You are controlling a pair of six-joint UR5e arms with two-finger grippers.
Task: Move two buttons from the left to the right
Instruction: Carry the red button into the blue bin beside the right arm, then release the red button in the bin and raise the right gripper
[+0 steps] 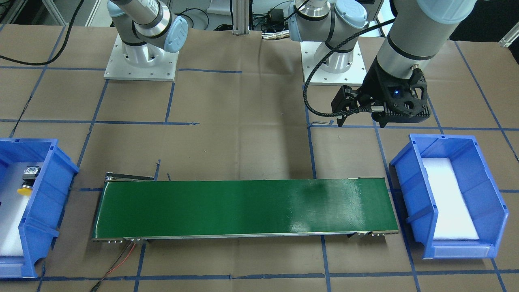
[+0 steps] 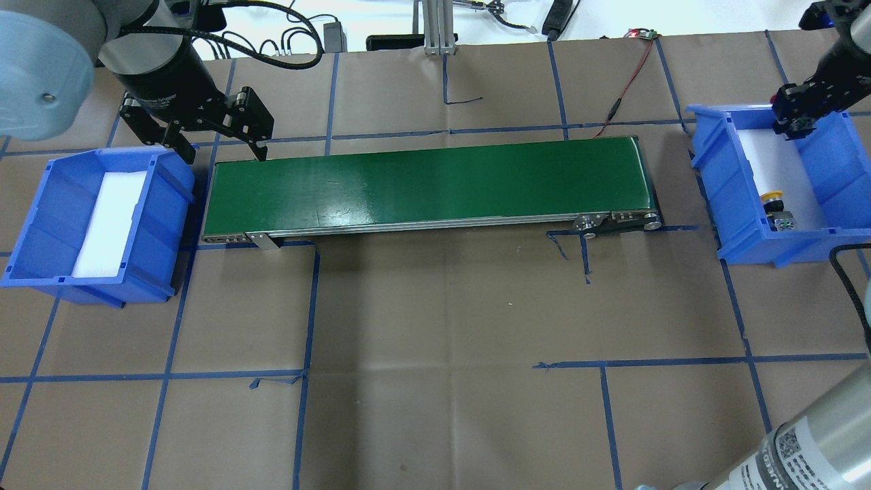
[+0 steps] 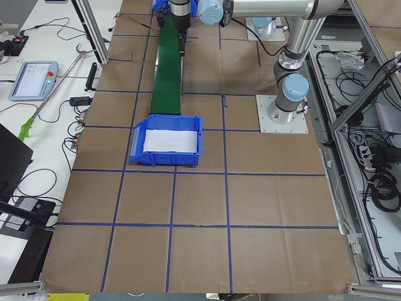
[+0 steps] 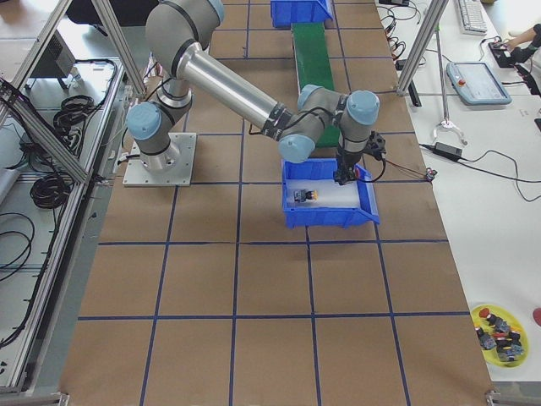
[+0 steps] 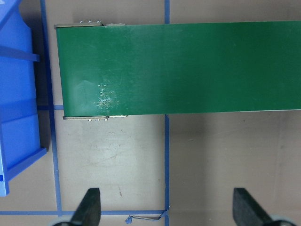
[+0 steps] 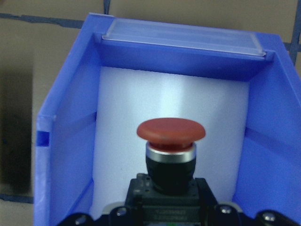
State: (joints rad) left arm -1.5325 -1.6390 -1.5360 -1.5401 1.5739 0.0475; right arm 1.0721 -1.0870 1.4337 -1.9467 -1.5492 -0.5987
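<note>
The right gripper (image 2: 789, 126) is closed on the red button (image 6: 170, 141). It grips the button by its black body, and the round red cap sticks out in front. The button is held over the white pad (image 6: 174, 94) inside the blue box on the right (image 2: 708, 156), at the end of the box far from the robot. The pictures do not show if the button touches the pad.

The yellow button (image 2: 776, 207) lies on its side on the same white pad, near the end of the box close to the robot. It is well apart from the red one, and nothing is touching it.

The left gripper (image 2: 223, 150) is wide open and holds nothing. It hangs over the table (image 2: 442, 327) by the left end of the green belt (image 2: 435, 184), just beside the near corner of the other blue box (image 2: 41, 197). In the left wrist view its two fingers (image 5: 89, 207) stand far apart, with only brown table between them.
</note>
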